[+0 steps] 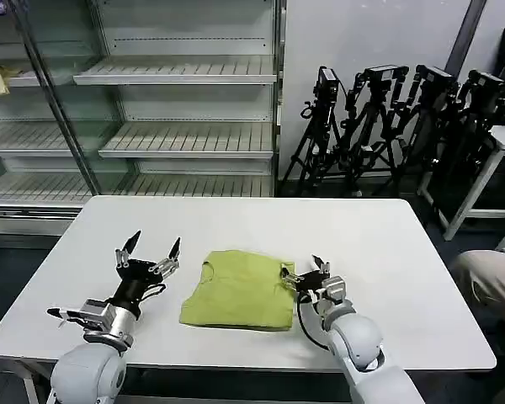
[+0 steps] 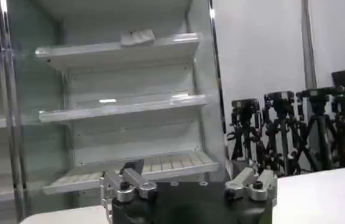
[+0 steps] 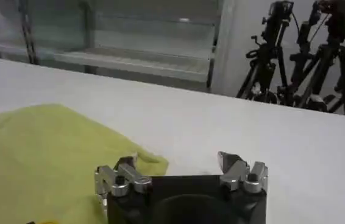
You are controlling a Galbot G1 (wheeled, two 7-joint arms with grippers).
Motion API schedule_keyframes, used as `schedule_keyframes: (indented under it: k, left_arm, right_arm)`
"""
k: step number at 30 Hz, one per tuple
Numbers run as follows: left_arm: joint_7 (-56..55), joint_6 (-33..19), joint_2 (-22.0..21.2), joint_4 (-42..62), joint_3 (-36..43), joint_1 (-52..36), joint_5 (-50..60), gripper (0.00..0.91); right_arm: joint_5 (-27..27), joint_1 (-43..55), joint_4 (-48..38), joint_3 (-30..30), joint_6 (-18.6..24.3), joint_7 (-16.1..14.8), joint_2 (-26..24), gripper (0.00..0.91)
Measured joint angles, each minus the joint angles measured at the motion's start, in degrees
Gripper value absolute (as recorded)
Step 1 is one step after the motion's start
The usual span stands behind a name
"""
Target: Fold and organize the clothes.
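On the far left of the head view, a refrigerated shelf unit (image 1: 151,109) is standing behind the counter (image 1: 236,219), its left side running out of view; a pale yellowish item on one upper shelf is too cut off to identify. Three slatted shelves are showing clearly.

The left tool (image 1: 151,250) is hovering above the counter's left part, its two dark pointed fingers spread wide and tilting upward, touching nothing. In the left wrist view the same tool (image 2: 188,182) is showing its fingers foreshortened, with the tips pointing away from the camera.

One shirt (image 1: 238,290), yellow-green, is lying folded into a rough rectangle near the counter's middle, toward the front edge. Any print on it is hidden by the fold.

The right tool (image 1: 307,276) is sitting at the shirt's right edge, low over the counter. In the right wrist view the right tool (image 3: 178,167) is spread wide, one finger over the shirt's (image 3: 44,152) corner and the other over bare counter; whether it is touching the cloth is hard to tell.

Farther right, several black tripods (image 1: 387,126) with cameras are crowding the wall, overlapping too much to count surely. A white side table (image 1: 501,147) is partly cut off at the right edge.
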Motion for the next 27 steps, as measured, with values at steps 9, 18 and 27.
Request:
schedule_keyframes:
  k: [9,18,27]
  left_arm:
    - [0.04,-0.26,0.28,-0.51,-0.49,0.54,-0.07,0.907]
    - [1.44,-1.95,1.57,-0.11,-1.61,-0.25,-0.29,0.907]
    - [4.42,-5.81,2.63,2.53,-1.83,-1.72,0.44,0.907]
  right_arm:
    - [0.35,1.65,-2.23,-0.09,-0.66,0.66,-0.24,0.907]
    - [1.11,1.27,2.25,1.66,-0.08,2.26,-2.47,0.907]
    - [-0.15,-1.3,8.91,5.1,2.43,4.02,-5.2,0.907]
